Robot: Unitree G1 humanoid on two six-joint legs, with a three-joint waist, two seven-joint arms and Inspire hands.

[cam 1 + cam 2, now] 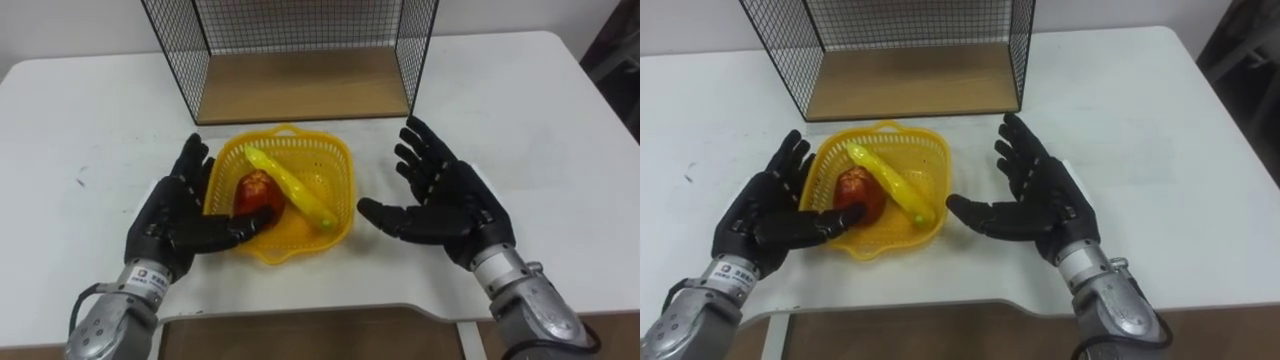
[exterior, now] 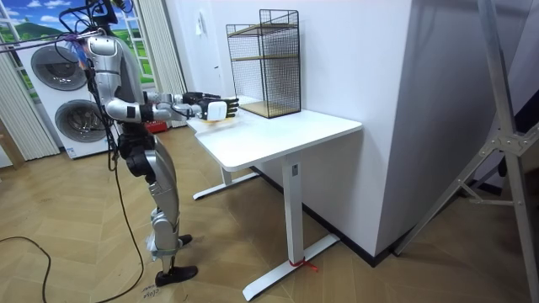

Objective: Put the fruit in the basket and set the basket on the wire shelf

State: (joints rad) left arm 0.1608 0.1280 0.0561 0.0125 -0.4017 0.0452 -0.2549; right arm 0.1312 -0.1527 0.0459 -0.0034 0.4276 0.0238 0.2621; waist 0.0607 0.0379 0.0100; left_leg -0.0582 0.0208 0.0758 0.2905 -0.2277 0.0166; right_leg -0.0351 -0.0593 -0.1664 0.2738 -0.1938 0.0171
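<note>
A yellow plastic basket (image 1: 325,160) sits on the white table (image 1: 520,110), holding a red apple (image 1: 257,188) and a yellow banana (image 1: 292,187). My left hand (image 1: 178,215) lies open against the basket's left side, its thumb resting over the near rim by the apple. My right hand (image 1: 440,195) is open a little to the right of the basket, palm facing it, its thumb just short of the rim. Behind the basket stands the black wire shelf (image 1: 300,85) with a wooden floor. In the room view I stand at the table's front side with both arms stretched toward the basket (image 2: 215,119).
The wire shelf (image 2: 268,63) is tall, with an upper wooden level, near the table's back edge. The table's front edge (image 1: 330,312) runs just under my wrists. Washing machines (image 2: 46,97) stand behind me in the room view.
</note>
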